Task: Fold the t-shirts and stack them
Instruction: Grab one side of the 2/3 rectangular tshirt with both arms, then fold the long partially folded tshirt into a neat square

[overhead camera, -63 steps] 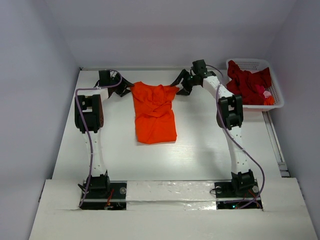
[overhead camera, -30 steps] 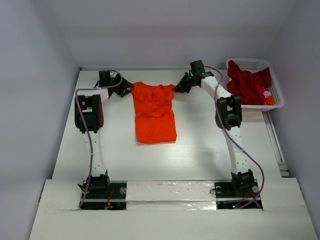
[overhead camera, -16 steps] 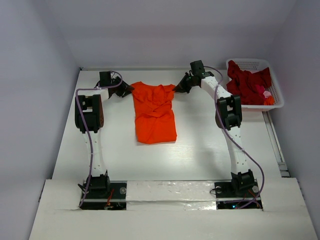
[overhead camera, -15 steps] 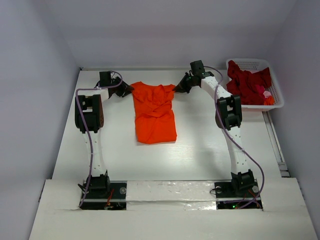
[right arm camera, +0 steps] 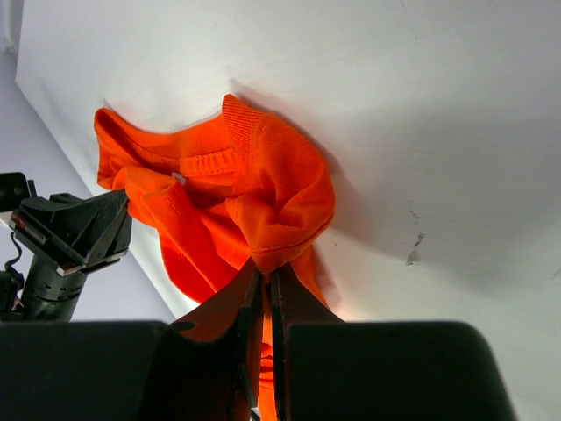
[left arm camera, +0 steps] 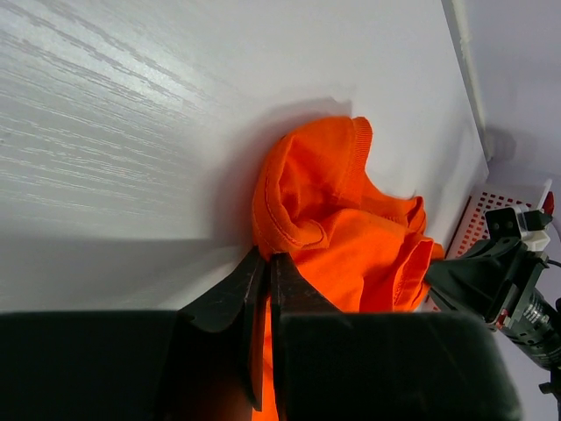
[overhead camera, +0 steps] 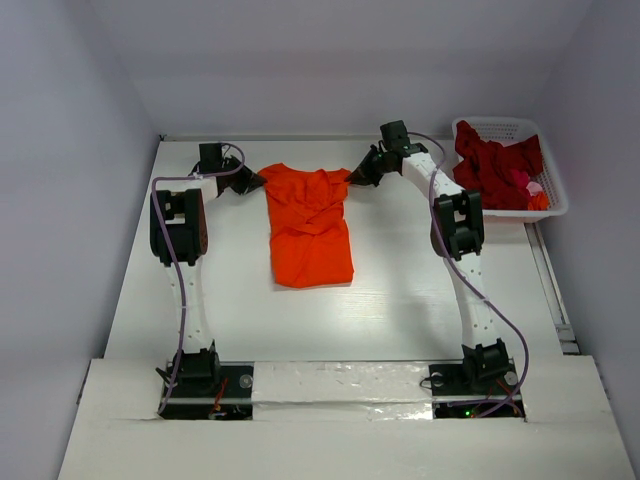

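Left hand [overhead camera: 255,180] and right hand [overhead camera: 351,179] clamp the orange t-shirt [overhead camera: 310,230]; nothing folded yet, dark red t-shirts [overhead camera: 492,165] sit in the basket [overhead camera: 503,124].

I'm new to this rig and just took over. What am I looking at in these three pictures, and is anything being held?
The wide picture looks down on two robot arms bolted at the near edge of the table. The other two come from cameras on each wrist. An orange t-shirt lies crumpled on it. The left gripper and right gripper are each pinched shut on a far corner of it. In the white basket, far right, sit dark red shirts.
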{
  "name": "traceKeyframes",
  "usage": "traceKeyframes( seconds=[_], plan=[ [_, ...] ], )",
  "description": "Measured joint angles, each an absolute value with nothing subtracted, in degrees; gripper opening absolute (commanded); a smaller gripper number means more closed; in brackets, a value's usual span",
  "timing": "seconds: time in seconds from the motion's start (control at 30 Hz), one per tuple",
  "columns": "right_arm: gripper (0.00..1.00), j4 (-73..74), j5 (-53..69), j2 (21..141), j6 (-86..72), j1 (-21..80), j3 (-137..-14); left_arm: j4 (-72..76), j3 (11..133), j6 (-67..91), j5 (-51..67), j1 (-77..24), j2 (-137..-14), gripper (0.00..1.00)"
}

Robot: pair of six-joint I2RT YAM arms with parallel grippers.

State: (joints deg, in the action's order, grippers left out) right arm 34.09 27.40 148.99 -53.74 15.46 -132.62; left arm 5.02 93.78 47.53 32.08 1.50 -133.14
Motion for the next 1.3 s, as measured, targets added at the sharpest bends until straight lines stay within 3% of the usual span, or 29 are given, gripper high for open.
traceKeyframes(
  seconds=[0.1, 0.67, 1.3],
  plan=[
    [0.00, 34.1, 27.4, 149.0, -53.6, 15.5, -132.6, 4.8, 93.8, 47.5, 32.1, 1.5, -133.1, 0.00],
    [0.00, 32.7, 27.4, 148.2, -51.9, 15.5, -128.3, 3.1, 93.6, 47.5, 32.1, 1.1, -133.0, 0.00],
    [0.00, 28.2, 26.7, 136.3, -49.2, 15.5, -107.8, 5.0, 73.9, 46.6, 30.6, -4.1, -120.2, 0.00]
  ],
)
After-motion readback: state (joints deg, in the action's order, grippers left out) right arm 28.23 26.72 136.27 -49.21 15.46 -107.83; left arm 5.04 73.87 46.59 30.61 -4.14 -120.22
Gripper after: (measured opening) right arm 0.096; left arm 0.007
